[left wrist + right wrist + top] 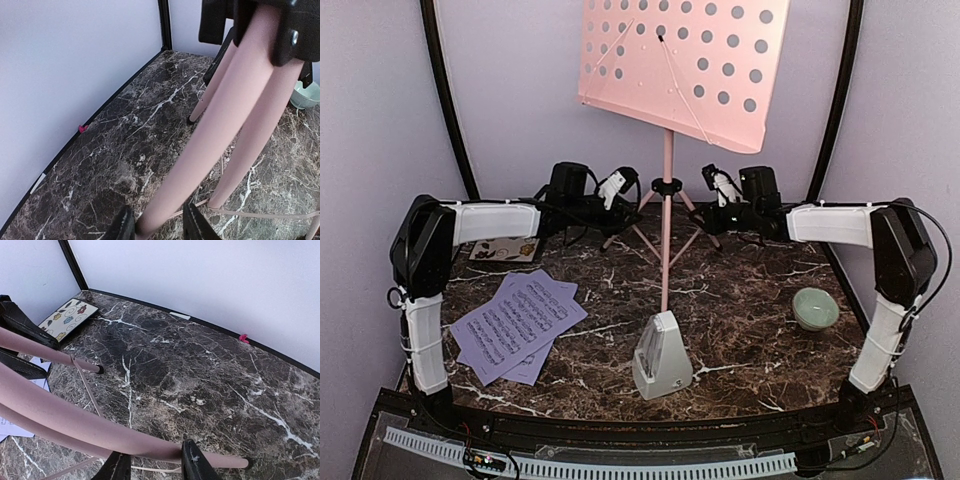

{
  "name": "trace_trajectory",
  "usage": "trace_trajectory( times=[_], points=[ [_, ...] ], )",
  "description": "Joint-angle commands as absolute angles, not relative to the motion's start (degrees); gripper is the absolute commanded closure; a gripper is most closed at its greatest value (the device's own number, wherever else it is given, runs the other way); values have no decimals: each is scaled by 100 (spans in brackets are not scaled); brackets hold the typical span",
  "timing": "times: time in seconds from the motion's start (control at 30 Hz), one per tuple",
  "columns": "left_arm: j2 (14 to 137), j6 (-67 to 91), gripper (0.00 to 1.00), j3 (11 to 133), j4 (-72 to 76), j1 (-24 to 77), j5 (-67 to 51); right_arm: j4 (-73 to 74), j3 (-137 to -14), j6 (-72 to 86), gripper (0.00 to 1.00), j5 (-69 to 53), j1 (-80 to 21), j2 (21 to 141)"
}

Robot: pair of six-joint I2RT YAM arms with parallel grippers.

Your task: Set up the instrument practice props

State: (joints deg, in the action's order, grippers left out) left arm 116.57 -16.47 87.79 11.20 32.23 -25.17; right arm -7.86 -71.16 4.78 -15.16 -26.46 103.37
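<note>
Closest to our wrist cameras are legs of the tall pink tripod music stand (668, 160), upright at the back of the dark marble tabletop (760, 290). One leg fills the left pincer (159, 227)'s narrow gap, apparently gripped; another crosses the right pincer (156, 462)'s tips, contact unclear. We judge the stand is being positioned, which needs both arms moving evenly. The pale lavender sheet-music pages (515, 325) and small grey-white pyramid metronome (660, 355) wait nearer; the desk's top is cropped.

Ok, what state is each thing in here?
Pink tripod music stand with perforated desk: upright, legs spread, desk bare.
Pale lavender sheet-music pages: lying flat, overlapping.
Small grey-white pyramid metronome: upright.
Pale green bowl: upright, looks empty.
Square floral-patterned coaster: lying flat.
Left hand: stand leg between fingers, grip unclear.
Right hand: stand leg running across its fingers, grip unclear.
</note>
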Motion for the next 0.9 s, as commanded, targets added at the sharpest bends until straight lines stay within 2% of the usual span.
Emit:
trace_trajectory(
  times=[0.0, 0.4, 0.87],
  points=[
    [11056, -1613, 66, 8338, 1114, 3269, -2600, -1137, -7679, 477, 65, -1720, -2620, 10683],
    [10614, -1433, 68, 7719, 954, 3286, -2786, -1398, -8366, 126, 57, -2341, -2785, 11319],
    [10391, -982, 68, 7099, 1345, 3326, -2522, -911, -9490, -220, 55, -1947, -2849, 11813]
  ],
)
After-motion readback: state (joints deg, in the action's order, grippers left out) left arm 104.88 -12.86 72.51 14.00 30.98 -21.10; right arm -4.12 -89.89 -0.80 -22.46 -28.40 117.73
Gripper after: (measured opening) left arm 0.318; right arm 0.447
